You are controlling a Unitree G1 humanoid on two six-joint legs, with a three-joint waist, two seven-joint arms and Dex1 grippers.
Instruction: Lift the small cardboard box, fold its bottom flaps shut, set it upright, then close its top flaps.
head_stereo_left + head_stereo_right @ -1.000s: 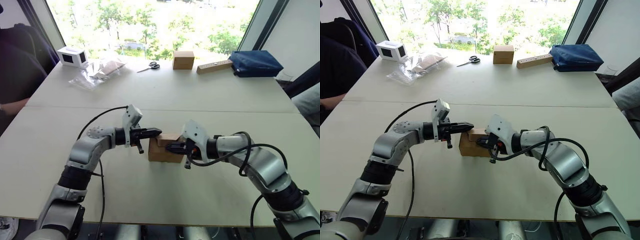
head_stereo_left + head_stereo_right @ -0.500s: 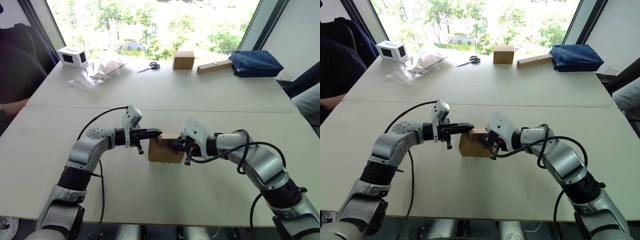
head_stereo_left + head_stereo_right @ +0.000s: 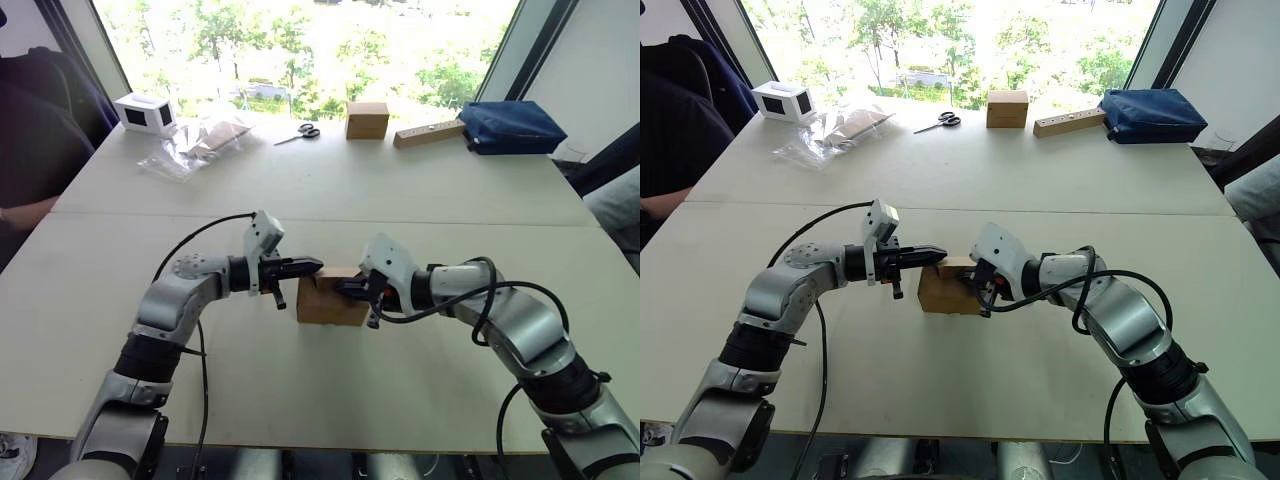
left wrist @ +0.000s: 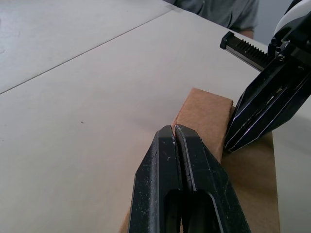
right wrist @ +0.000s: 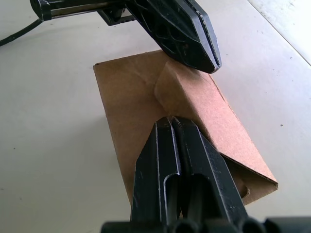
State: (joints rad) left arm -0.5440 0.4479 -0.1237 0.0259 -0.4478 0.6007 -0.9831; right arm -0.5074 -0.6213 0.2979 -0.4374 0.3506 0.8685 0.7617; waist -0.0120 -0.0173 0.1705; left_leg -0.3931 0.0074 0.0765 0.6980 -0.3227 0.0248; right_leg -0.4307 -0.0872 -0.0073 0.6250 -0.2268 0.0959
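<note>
1. Brown corrugated cardboard, plain and unmarked: the small cardboard box (image 3: 327, 298) sits on the pale counter (image 3: 330, 190), near the middle of its width and closer to the near edge than to the far one.
2. The left claw (image 3: 314, 266) reaches in from the box's left side, its two black fingers pressed together, the tips touching the box's upper left edge.
3. The right claw (image 3: 343, 290) comes in from the box's right side, fingers likewise together, the tips resting on the box's top.
4. In the right wrist view, one top flap (image 5: 204, 114) is tilted up from the flat cardboard beneath it, and the left claw's tip sits just beyond the flap's raised end.
5. Both claws are on the box from opposite sides; neither clamps any part of it.
6. Along the far edge of the counter, well apart from the box, lie a white device (image 3: 146, 113), some clear plastic bags (image 3: 198, 140), scissors (image 3: 300, 132), a tidy brown cube-like box (image 3: 367, 120), a wooden block (image 3: 429, 133) and a blue pouch (image 3: 510, 126).
7. A person in dark clothing (image 3: 40, 130) sits at the counter's far left corner.
</note>
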